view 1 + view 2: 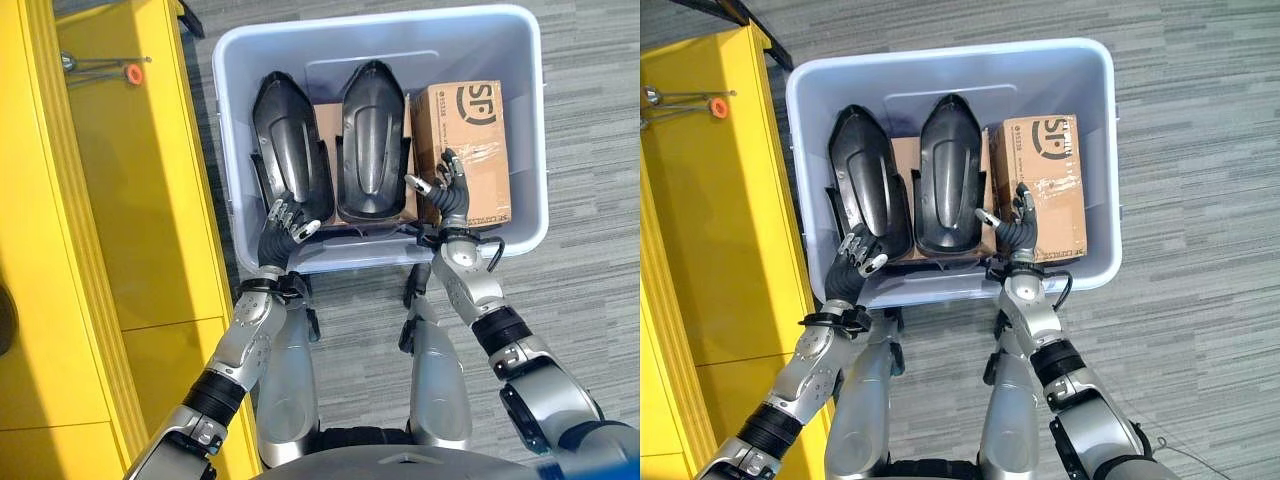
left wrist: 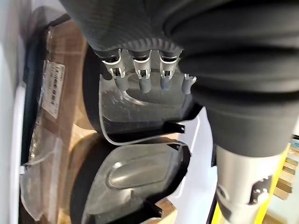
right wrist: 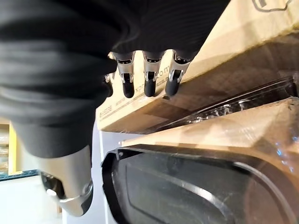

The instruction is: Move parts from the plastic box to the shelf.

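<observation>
You are at the very start of this job: nothing in these views has left the plastic box (image 1: 530,120) yet. Inside it you have 2 black moulded covers standing side by side, the left black cover (image 1: 290,140) and the right black cover (image 1: 372,140), both resting on a brown cardboard carton (image 1: 902,165), and another brown cardboard carton (image 1: 465,150) packed against the box's right side, just beside the right black cover. The yellow shelf (image 1: 100,220) runs along the robot's left, right beside the box, and the shelf surface you can see carries only a small metal tool with an orange end (image 1: 105,68), none of the parts. Your left hand (image 1: 285,222) hovers over the near end of the left black cover with its fingers loosely bent and nothing between them; the left wrist view confirms relaxed fingers above the glossy shell, with no grip taken. Your right hand (image 1: 448,190) is raised over the near left corner of the right carton, fingers spread and relaxed, thumb out toward the right black cover, holding nothing; whether the fingertips touch the carton you cannot tell. So, as I read it, all the items remain to be moved, and the first grasp is not yet made.
</observation>
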